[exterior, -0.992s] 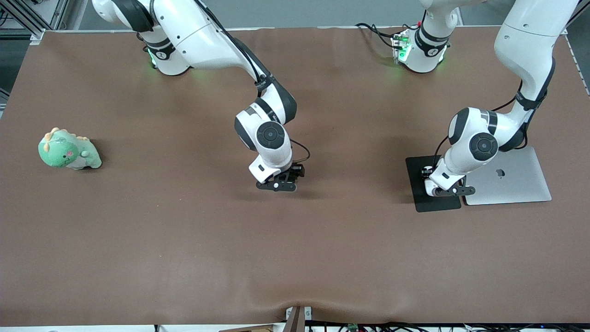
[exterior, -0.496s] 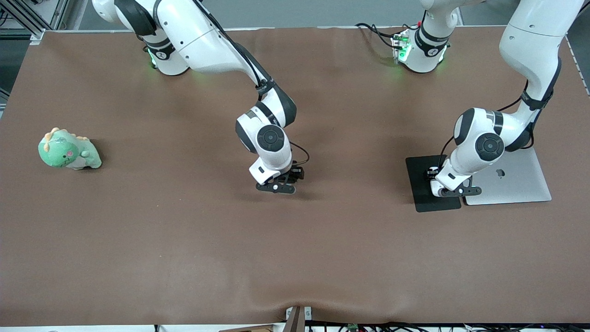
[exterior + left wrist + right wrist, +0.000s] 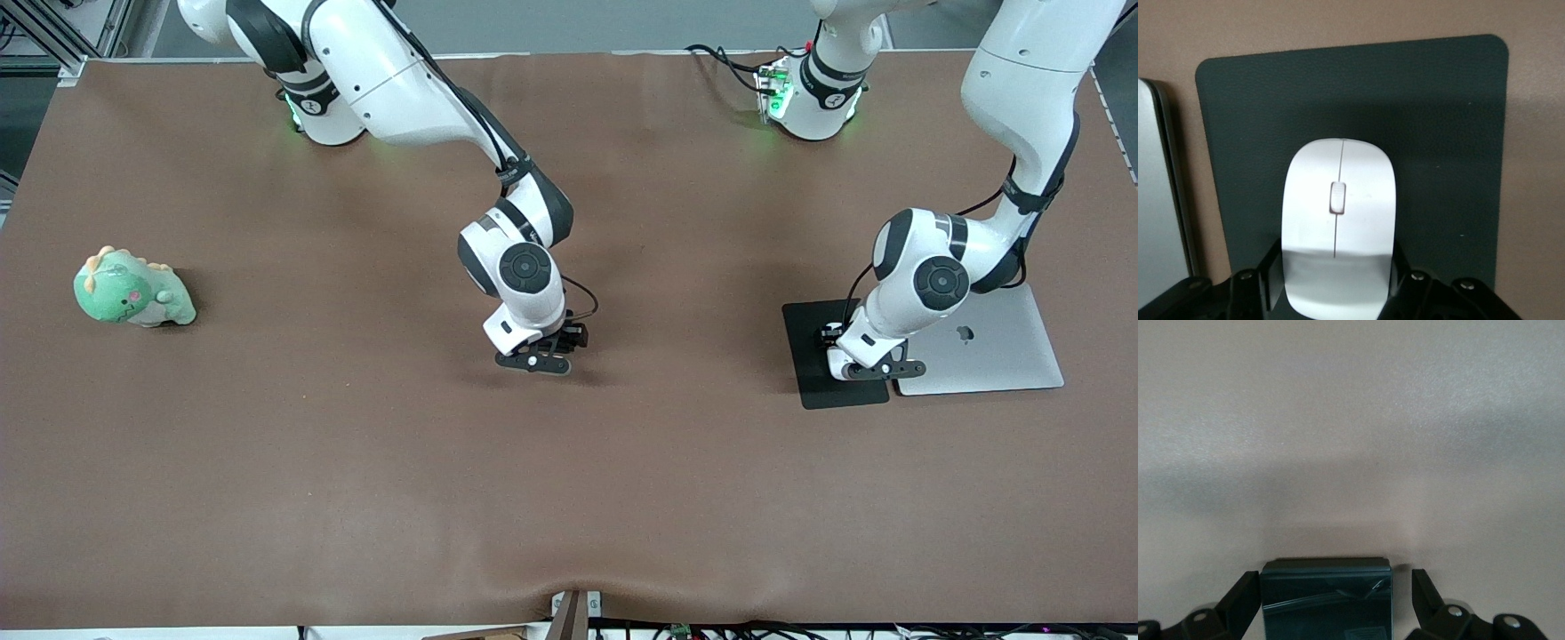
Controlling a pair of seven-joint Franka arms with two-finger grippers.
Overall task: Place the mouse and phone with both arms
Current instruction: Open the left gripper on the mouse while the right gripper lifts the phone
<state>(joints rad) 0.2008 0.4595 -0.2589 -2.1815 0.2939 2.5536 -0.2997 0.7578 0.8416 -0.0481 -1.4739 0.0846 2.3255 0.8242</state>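
The white mouse point(image 3: 1338, 200) lies on the black mat point(image 3: 1438, 133), between the fingers of my left gripper point(image 3: 1337, 257), which press against both its sides. In the front view my left gripper point(image 3: 862, 367) is low over the mat point(image 3: 811, 356), and the mouse is mostly hidden under it. The black phone point(image 3: 1326, 600) lies on the brown table between the fingers of my right gripper point(image 3: 1335, 581). One finger touches its edge and the other stands apart with a gap. My right gripper point(image 3: 533, 360) is low at the table's middle, hiding the phone in the front view.
A closed silver laptop point(image 3: 987, 347) lies beside the mat toward the left arm's end; its edge shows in the left wrist view point(image 3: 1158, 200). A green dinosaur plush point(image 3: 132, 289) sits at the right arm's end. The brown cloth point(image 3: 569, 498) covers the table.
My left gripper shifted slightly toward the laptop and a little back, staying over the mat. My right gripper came down a little, with hardly any sideways movement.
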